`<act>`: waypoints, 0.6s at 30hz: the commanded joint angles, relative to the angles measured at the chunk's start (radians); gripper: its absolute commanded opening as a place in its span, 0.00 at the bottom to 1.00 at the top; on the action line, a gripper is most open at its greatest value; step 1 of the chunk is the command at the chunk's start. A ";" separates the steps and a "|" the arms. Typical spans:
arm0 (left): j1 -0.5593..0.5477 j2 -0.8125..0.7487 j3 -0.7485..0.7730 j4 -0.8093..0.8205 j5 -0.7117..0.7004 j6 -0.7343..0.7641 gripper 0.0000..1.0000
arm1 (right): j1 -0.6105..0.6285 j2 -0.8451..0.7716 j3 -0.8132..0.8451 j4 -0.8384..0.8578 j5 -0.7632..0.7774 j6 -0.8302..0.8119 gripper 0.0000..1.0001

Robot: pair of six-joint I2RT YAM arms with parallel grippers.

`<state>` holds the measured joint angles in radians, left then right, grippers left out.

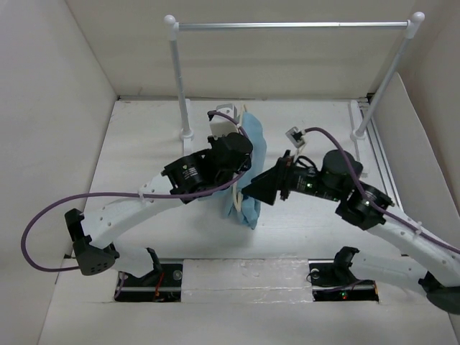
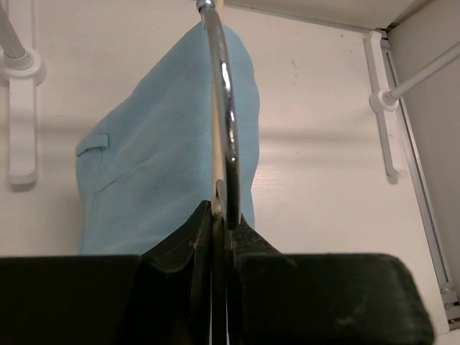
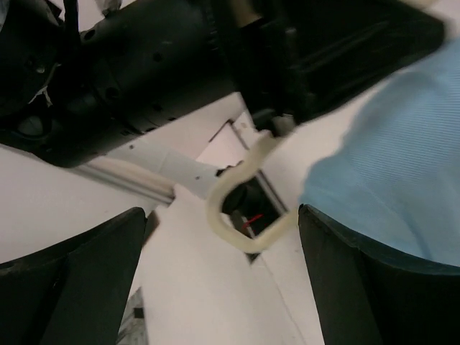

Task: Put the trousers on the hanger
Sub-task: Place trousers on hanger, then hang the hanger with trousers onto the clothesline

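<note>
The left tool point(image 2: 219, 215) clamps the hanger point(image 2: 224, 108) by its hook. The trousers point(image 2: 158, 165) drape over it above the middle of the table point(image 1: 144, 144). The right tool point(image 3: 223, 287) gapes wide beside them. The cloth looks soft, light and slippery, probably best pinched at a folded edge.

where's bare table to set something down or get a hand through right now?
Free: far-left table between the side wall and the left arm; near-centre strip between the trousers and the arm bases. Crowded: mid-table, where the left end effector, shut on the hanger, and the open right end effector meet at the trousers.
</note>
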<state>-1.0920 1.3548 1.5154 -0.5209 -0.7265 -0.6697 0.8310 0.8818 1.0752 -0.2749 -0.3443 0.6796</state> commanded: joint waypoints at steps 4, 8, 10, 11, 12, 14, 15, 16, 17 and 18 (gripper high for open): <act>-0.003 -0.034 0.037 0.124 -0.004 -0.007 0.00 | 0.178 0.149 0.009 0.261 0.160 0.135 0.91; -0.003 -0.054 0.016 0.131 0.015 -0.008 0.00 | 0.206 0.203 0.006 0.266 0.214 0.143 0.86; -0.003 -0.068 0.012 0.134 0.019 -0.008 0.00 | 0.217 0.210 -0.003 0.266 0.257 0.152 0.82; -0.003 -0.074 0.008 0.134 0.021 -0.007 0.00 | 0.217 0.212 -0.012 0.266 0.271 0.155 0.81; -0.003 -0.078 0.008 0.133 0.025 -0.007 0.00 | 0.217 0.217 -0.020 0.299 0.280 0.166 0.79; -0.003 -0.086 0.008 0.130 0.035 -0.004 0.00 | 0.217 0.221 -0.041 0.364 0.287 0.178 0.68; -0.003 -0.088 0.009 0.127 0.036 -0.004 0.00 | 0.226 0.223 -0.053 0.377 0.297 0.190 0.65; -0.003 -0.091 0.008 0.121 0.041 -0.004 0.00 | 0.226 0.224 -0.055 0.397 0.306 0.193 0.54; -0.003 -0.092 0.003 0.121 0.044 -0.004 0.00 | 0.235 0.232 -0.057 0.413 0.304 0.195 0.48; -0.003 -0.095 -0.001 0.119 0.045 -0.004 0.00 | 0.235 0.236 -0.055 0.422 0.307 0.202 0.44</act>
<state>-1.0920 1.3525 1.4982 -0.5217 -0.6598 -0.6693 1.0500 1.1160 1.0222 0.0051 -0.0853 0.8688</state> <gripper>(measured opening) 0.028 0.472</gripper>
